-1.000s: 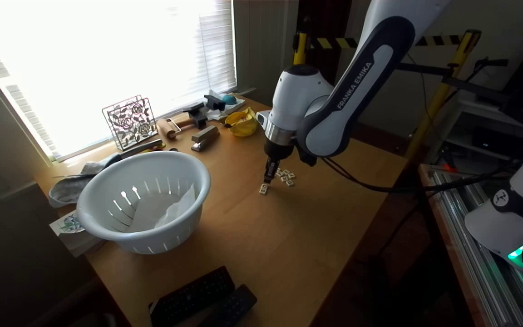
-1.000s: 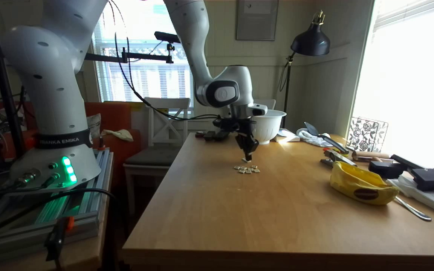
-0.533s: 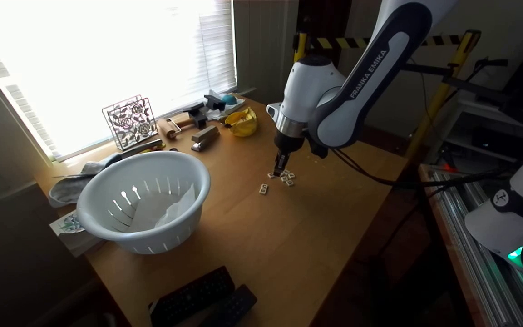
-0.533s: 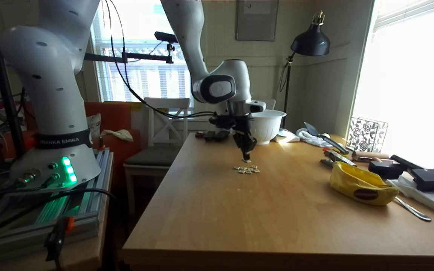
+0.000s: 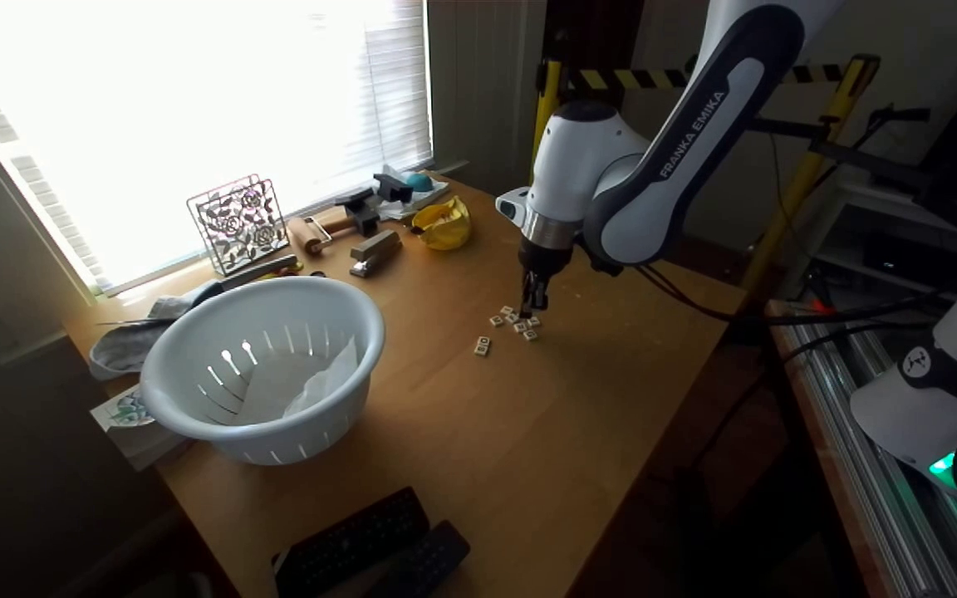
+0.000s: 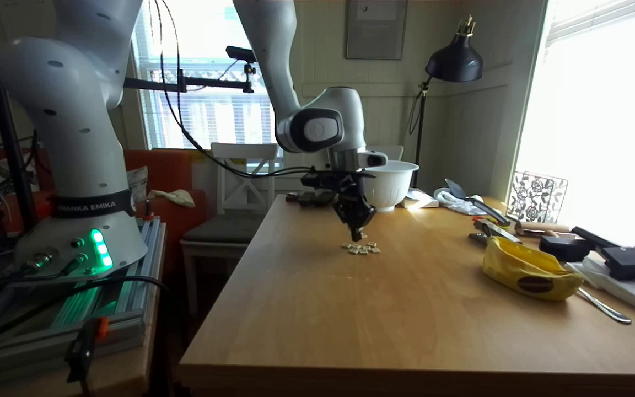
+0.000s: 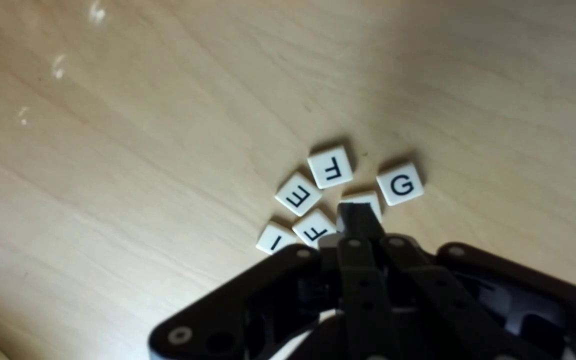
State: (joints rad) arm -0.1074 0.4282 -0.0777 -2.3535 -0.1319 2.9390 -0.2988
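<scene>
Hanging over a cluster of letter tiles, the hand is clenched, its tips drawn together with nothing visible between them. What counts most is the spot straight below: in the wrist view a half-covered tile pokes out past the tips, its letter hidden, and whether they touch it or float slightly clear, I cannot tell. Being square, it has no long axis, only edges set a little askew. Just beside it on the right of that view is the G tile; an F tile lies up and to the left, with an E tile turned cornerwise next to it. Closer on the left, what looks like a second F tile crowds the tips, and an I tile sits beyond. Farther out, in an exterior view, a pair of tiles lies apart from the cluster, end to end, on the side toward the white colander. Those two together do make a long axis, running steeply up and down that view. Below the colander, in the same view, lie what look like two dark remotes. Well away across the worktop rests a yellow pouch, and near that a stapler
</scene>
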